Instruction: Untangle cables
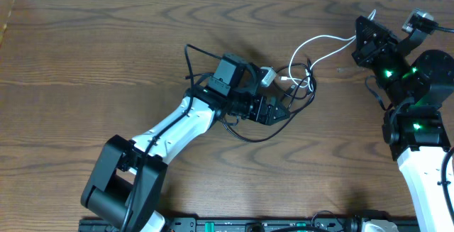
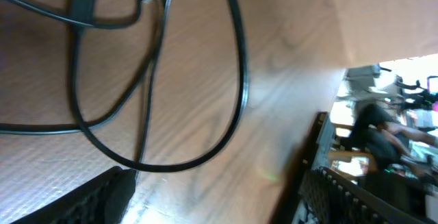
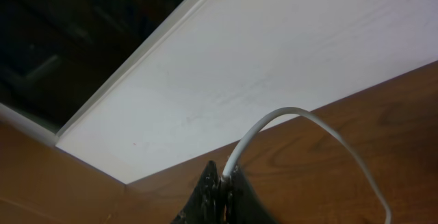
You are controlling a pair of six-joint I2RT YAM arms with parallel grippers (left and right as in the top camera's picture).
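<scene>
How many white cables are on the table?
1: the white cable runs from the right gripper to the black cables beside the left gripper; more could hide beneath it.

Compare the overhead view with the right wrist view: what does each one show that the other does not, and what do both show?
Only overhead: the left hand at a tangle of black cables, and the whole run of the white cable from that tangle to the right hand. Only right wrist: the grip seen close, with the fingertips shut on the white cable. Both: the white cable and the wooden table.
</scene>
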